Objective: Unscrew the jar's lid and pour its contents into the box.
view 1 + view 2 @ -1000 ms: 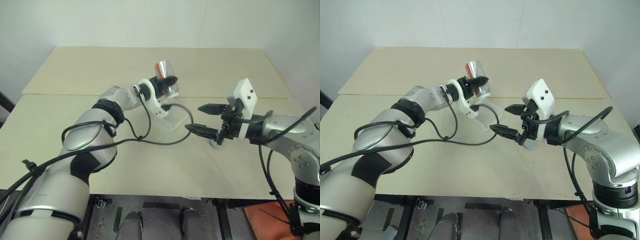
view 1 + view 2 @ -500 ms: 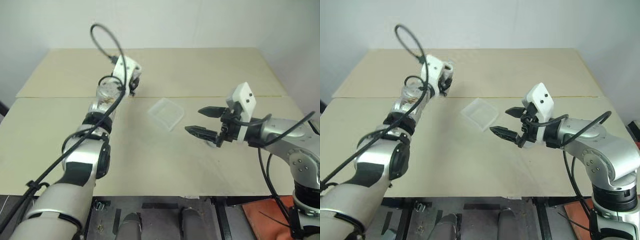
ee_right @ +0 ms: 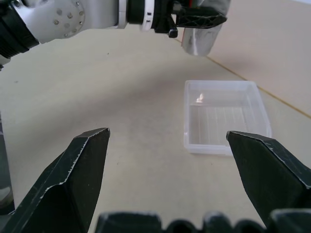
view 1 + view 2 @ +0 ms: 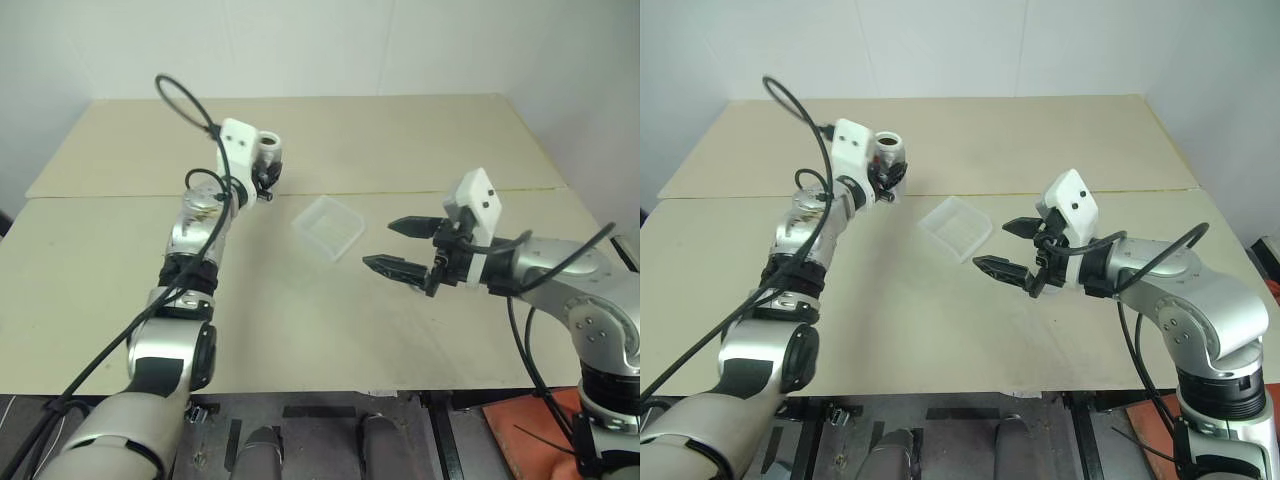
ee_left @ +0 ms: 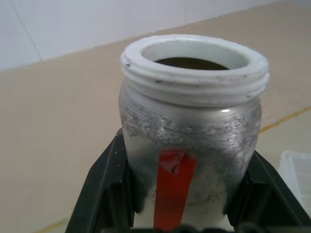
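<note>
Tabletop [image 4: 420, 140] of pale board is seen from above, with the clear plastic box [image 4: 329, 226] lying near its middle. The right gripper [image 4: 398, 247] is held just beside the box, its jaws spread wide and empty. The left gripper [image 4: 262, 178] is clamped on the jar [image 5: 190, 138], which is raised upright above the table, well apart from the box. The jar's white threaded mouth is uncovered, so unscrewing is judged done; something brown is glimpsed inside. Pouring is the step in hand: the jar must be carried over the box and tipped.
</note>
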Robot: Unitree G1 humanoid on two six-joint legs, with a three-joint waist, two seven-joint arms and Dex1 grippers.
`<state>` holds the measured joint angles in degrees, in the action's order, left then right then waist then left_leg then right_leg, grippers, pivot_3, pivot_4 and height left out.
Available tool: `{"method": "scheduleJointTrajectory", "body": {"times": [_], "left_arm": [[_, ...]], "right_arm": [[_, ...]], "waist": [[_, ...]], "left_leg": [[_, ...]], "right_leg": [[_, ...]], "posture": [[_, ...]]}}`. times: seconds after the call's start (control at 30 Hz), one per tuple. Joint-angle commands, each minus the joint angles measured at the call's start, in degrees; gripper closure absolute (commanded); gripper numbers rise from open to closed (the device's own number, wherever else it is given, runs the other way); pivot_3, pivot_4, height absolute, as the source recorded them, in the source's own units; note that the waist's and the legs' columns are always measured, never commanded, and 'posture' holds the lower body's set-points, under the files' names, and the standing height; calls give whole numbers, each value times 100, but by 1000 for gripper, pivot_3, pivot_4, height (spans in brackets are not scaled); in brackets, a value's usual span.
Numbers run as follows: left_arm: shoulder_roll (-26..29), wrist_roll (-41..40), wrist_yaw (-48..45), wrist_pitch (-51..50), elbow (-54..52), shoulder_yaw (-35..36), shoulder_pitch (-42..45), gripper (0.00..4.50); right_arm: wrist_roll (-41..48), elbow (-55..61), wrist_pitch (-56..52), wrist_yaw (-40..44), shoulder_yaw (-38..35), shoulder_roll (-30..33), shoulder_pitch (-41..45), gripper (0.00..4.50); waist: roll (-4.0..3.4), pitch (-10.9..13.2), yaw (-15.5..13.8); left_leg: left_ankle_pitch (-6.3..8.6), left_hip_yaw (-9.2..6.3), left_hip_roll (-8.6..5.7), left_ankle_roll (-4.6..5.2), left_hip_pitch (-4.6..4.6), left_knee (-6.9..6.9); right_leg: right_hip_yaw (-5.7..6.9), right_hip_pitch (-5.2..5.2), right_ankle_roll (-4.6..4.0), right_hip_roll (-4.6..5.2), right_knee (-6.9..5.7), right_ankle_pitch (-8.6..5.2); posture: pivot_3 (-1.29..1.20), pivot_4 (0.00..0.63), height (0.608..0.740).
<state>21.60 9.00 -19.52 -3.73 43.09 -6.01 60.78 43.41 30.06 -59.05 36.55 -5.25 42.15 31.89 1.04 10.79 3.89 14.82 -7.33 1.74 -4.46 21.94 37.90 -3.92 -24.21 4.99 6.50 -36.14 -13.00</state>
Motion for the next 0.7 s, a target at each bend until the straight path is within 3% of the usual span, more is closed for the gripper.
{"method": "scheduleJointTrajectory", "body": {"times": [0.03,0.13,0.3,0.5,0.7], "left_arm": [[451,2080,1156,2016,530,-1520,793,2595],[665,3970,2609,2720,1262,-3034,1478,2595],[445,5873,3978,2653,2178,-4760,2139,2595],[34,6802,4538,2543,2530,-5666,2449,2595],[-180,6901,4772,2423,2742,-5755,2535,2595]], "right_arm": [[-104,-27,303,121,-101,144,258,29],[-135,-70,379,166,-49,166,332,29],[-183,-40,401,84,-38,90,433,29],[-16,152,277,-215,-257,-47,384,29],[290,451,134,-500,-532,-86,170,29]], "waist": [[0,0,-23],[0,0,-104],[-1,0,-149],[1,1,-159],[1,1,-204]], "left_leg": [[-1,0,0,-2,1,-1],[-1,0,0,-2,6,-3],[5,4,-2,9,7,-3],[20,3,-2,36,23,-2],[21,4,-3,37,23,-2]], "right_leg": [[0,-1,-1,0,5,1],[0,0,1,0,6,1],[-1,1,7,1,8,4],[-2,-14,7,1,6,4],[-2,-14,7,1,6,4]], "posture": [[0,150,740],[0,150,740],[0,150,740],[0,150,740],[0,150,740]]}}
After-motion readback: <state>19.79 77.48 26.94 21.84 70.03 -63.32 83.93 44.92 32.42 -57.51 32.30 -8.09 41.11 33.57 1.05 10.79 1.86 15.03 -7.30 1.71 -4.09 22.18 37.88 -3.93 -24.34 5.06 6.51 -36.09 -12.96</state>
